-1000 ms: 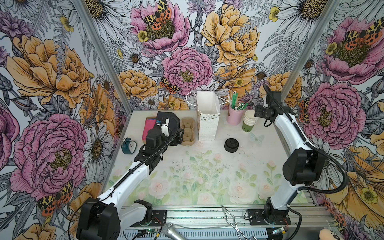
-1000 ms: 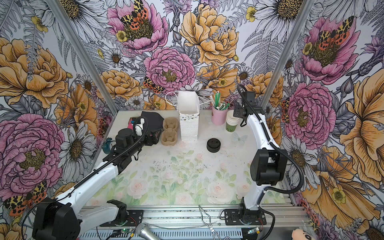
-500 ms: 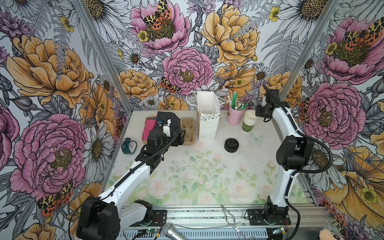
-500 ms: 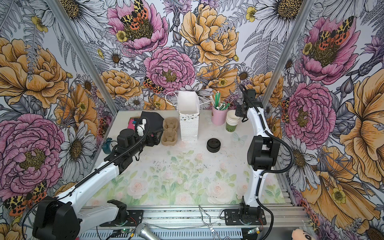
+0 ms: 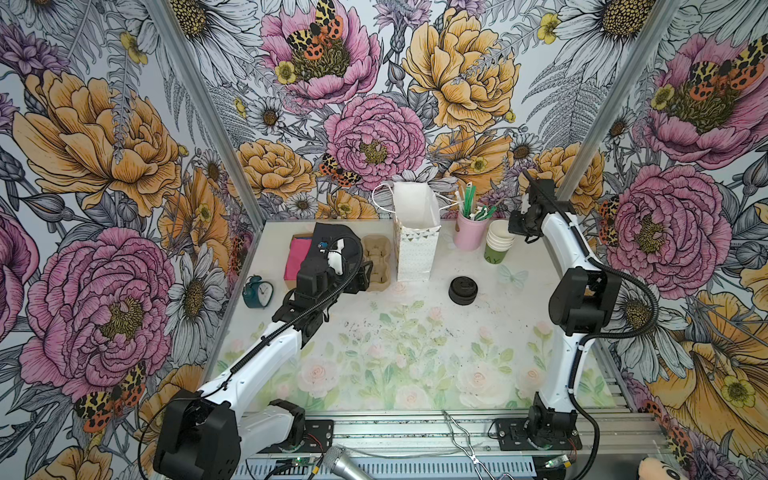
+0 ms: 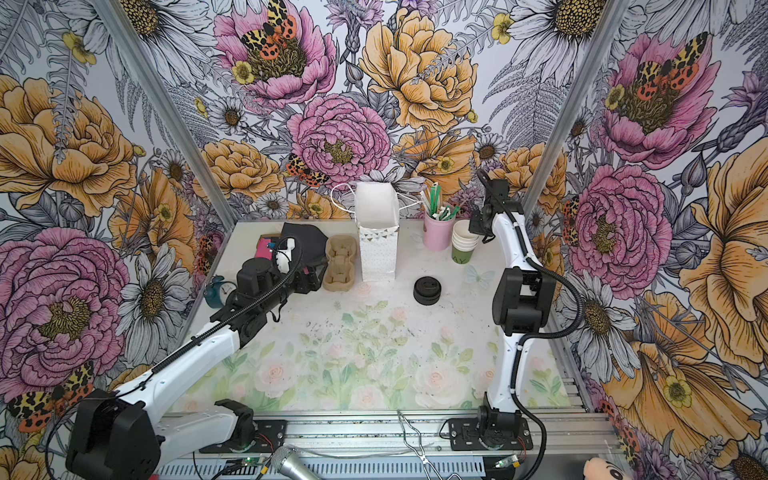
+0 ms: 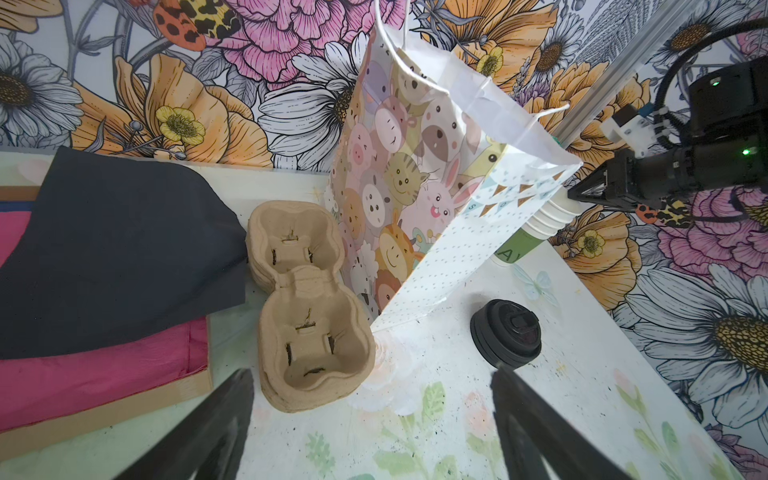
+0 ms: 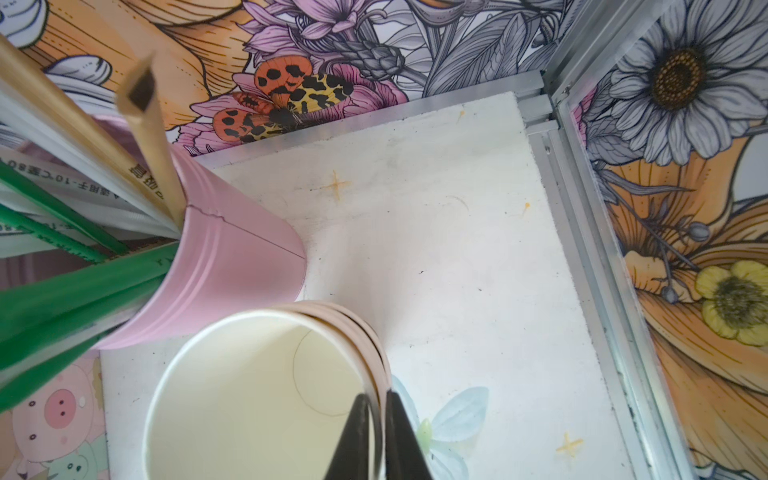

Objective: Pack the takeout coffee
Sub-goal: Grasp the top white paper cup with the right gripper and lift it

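The right gripper (image 8: 377, 397) nips the cup stack (image 8: 249, 395) rim, maybe to lift one; the left gripper (image 7: 371, 372) hangs open, ready.

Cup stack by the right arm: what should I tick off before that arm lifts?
1. Grip: right gripper shut on the rim of the top cup, one finger inside, one outside: ok.
2. Only the top cup pinched, not the ones nested under it: cannot tell.
3. Gap between pink straw holder and cup stack: cannot tell; they stand close side by side.
4. Other arm clear: left gripper open, over by the cardboard cup carrier, away from the stack: ok.
5. Bag ready: paper bag upright, mouth open: ok.
6. Lids reachable: black lids stand free on the table: ok.
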